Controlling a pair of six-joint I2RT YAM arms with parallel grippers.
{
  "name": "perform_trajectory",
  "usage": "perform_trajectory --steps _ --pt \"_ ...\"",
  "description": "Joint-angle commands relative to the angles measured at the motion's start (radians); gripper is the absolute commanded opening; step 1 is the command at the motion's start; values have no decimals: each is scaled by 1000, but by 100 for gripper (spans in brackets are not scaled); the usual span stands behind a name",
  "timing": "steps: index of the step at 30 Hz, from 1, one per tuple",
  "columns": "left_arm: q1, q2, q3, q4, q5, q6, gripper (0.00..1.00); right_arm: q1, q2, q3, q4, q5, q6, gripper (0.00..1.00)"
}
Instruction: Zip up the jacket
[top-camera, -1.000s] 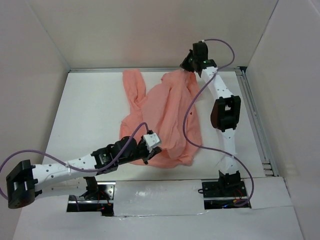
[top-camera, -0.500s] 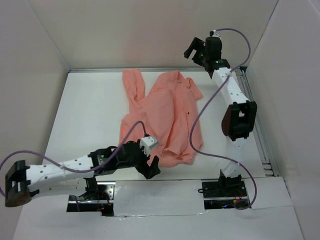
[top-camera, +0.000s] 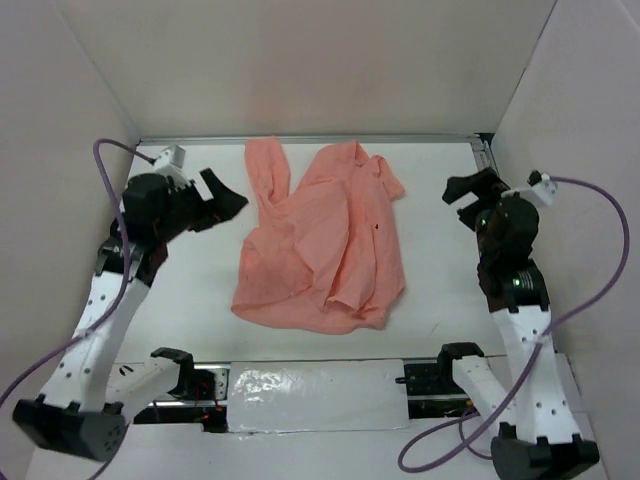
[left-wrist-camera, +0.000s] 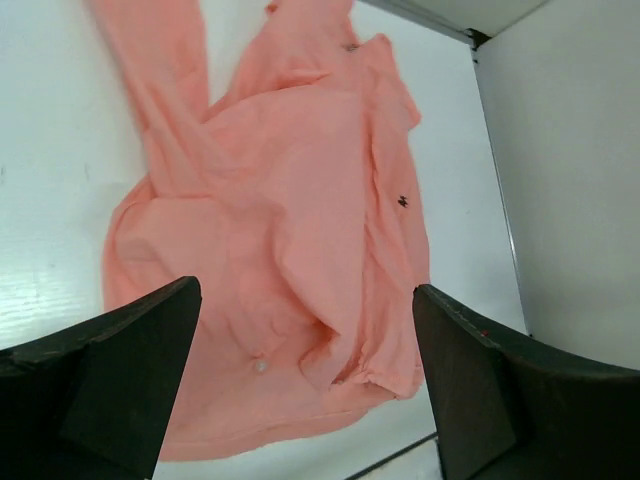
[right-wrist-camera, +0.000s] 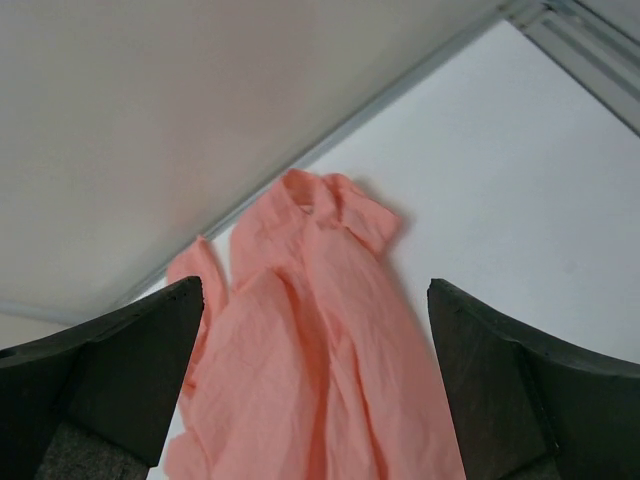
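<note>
White tabletop (top-camera: 180, 270), boxed in by plain pale walls (top-camera: 300, 60) on three sides, so not much clutter to be sorted through. Over on the left, the left arm (top-camera: 100, 300) is reared up off the table. The left gripper (top-camera: 222, 198) is held in the air with its jaws spread wide and nothing caught between them, well apart from the cloth.

Smack in the middle, the jacket (top-camera: 320, 245) is laid out wrinkled on the table, between the two grippers and touched by neither. Its long axis runs from the near edge toward the far wall, tipped a bit to the right at the far end. The collar (top-camera: 358, 152) is pointed at the far wall and the hem (top-camera: 310, 318) is turned toward the arm bases. One sleeve (top-camera: 268, 170) is stretched along the left side toward the far wall. A tiny dark mark (top-camera: 376, 226) can be spotted on the right half. Whether the front is zipped can't be told from these views, tbh.

On the right, the right gripper (top-camera: 468, 190) is also held up in the air with its jaws parted wide and empty, near the metal rail (top-camera: 487, 150) at that edge.
</note>
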Motion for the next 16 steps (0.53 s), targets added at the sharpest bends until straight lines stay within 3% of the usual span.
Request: perform_trajectory --steps 1,2,3,5,9,12,16 --pt "329 109 41 -43 367 -17 99 -5 -132 -79 -158 158 18 100" --pt "414 175 80 -98 495 -11 99 -8 -199 -86 -184 182 23 100" --pt "501 194 91 -106 535 -3 99 -5 -227 -96 -219 202 26 100" --pt "522 176 70 -67 520 6 99 -8 -283 -126 -235 242 30 100" --pt "453 163 107 -118 282 40 99 -8 -390 -163 -232 251 1 100" --pt "432 106 55 -39 366 63 99 -8 -416 -175 -233 258 -12 100" --pt "392 85 15 -25 343 65 99 -8 -413 -154 -255 272 -39 100"
